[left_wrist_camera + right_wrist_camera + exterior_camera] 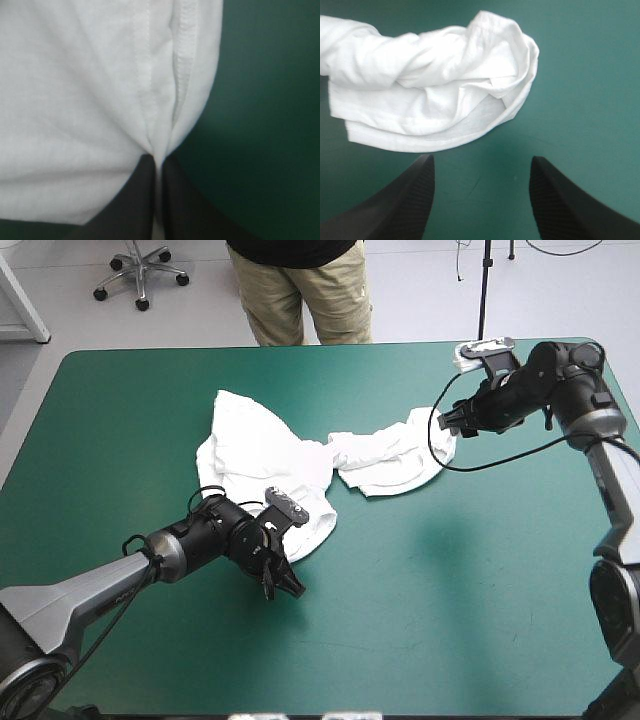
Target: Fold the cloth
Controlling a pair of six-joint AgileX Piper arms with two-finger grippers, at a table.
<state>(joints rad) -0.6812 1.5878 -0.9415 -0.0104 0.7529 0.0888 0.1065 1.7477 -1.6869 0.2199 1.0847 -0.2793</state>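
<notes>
The T-shirt (270, 455) is seen lying crumpled on the teal-green cover (450, 590), around the middle of the table and a little toward the far side. It is soft white knit, drawn out from left to right. A broad, rumpled mass is spread on the left, and a narrower, twisted part is run out to the right, ending in a rounded lobe.

Now the left gripper (285, 585), at the near edge of that broad left mass. In its wrist view its black fingers are pressed all but together (157, 160), and a thin pinch of the white fabric (75, 100) is held between them. A stitched seam and a ribbed, doubled hem are shown running away from the pinch, and smooth folds are fanned out ahead of the tips. Bare cover is seen to one side of the held cloth.

Over to the right gripper (450, 422), placed just beside the right end of the shirt. Its fingers are spread wide (482, 159), with nothing held between them. The rounded lobe (430, 90) is laid just ahead of the tips, apart from them, with a strip of bare cover between. There the cloth is stacked in soft layers: a rolled upper fold, creased at its end, over a flat lower sheet with a curved hem.
</notes>
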